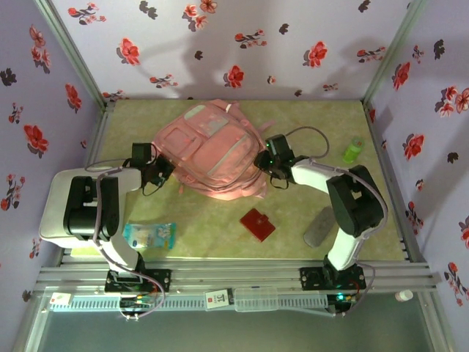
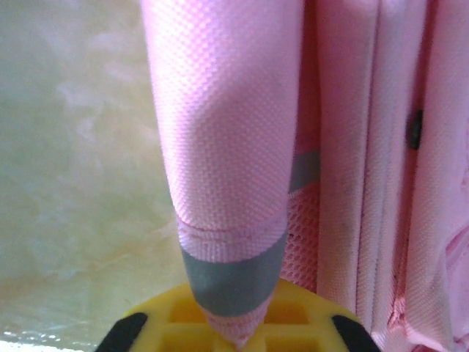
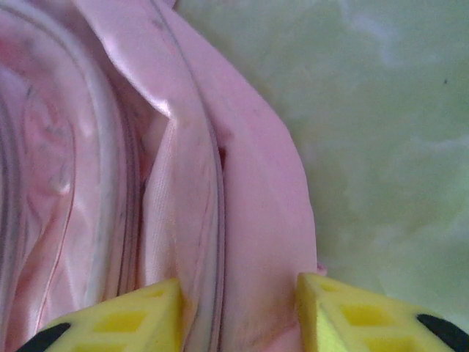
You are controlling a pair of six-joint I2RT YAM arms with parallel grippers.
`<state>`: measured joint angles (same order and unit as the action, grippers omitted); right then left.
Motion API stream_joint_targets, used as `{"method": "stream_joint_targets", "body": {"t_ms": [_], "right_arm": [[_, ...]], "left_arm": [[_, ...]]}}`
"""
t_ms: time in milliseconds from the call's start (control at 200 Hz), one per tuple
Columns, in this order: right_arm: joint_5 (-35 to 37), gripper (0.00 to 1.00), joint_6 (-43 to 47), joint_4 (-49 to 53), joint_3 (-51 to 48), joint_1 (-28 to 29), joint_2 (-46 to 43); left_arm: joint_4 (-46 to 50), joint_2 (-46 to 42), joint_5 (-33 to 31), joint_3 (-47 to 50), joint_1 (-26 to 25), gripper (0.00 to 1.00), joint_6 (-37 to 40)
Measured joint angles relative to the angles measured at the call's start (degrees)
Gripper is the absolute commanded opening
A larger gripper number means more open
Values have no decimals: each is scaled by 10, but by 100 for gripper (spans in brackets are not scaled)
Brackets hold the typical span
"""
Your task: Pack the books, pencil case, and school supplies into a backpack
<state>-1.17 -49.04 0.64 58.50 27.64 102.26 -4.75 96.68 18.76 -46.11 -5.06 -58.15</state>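
**pinkpack_01:** Left gripper (image 2: 234, 331) is clamped tight on a strap (image 2: 229, 147) of the backpack (image 1: 212, 150), right at the grey band. Right gripper (image 3: 238, 315) straddles a fold along the bag's opposite edge, jaws narrowed, fabric filling the gap. Can't tell if it's really biting though. Bag lies flat on the table (image 1: 308, 132), toward the back.

**yam_tinkerer:** I'd seat that right side deeper over the seam before pulling, since thin fabric slips. Then lift both sides evenly so the opening comes up without twisting. Red square piece (image 1: 257, 224) and grey pouch (image 1: 319, 227) sit in front, apart from the bag, so no rush.
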Motion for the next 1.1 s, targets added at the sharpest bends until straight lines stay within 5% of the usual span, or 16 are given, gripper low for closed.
{"method": "stream_joint_targets", "body": {"t_ms": [365, 570, 945, 1100], "right_arm": [[-5, 40, 67, -20, 92, -49, 93], [4, 56, 113, 5, 135, -80, 104], [81, 64, 155, 153, 92, -78, -100], [103, 63, 154, 193, 65, -17, -155]], "left_arm": [[3, -19, 7, 0, -41, 0, -24], [0, -25, 0, -2, -94, 0, -63], [-8, -25, -64, -15, -172, 0, -151], [-6, -23, -87, -33, -194, 0, -172]]}}
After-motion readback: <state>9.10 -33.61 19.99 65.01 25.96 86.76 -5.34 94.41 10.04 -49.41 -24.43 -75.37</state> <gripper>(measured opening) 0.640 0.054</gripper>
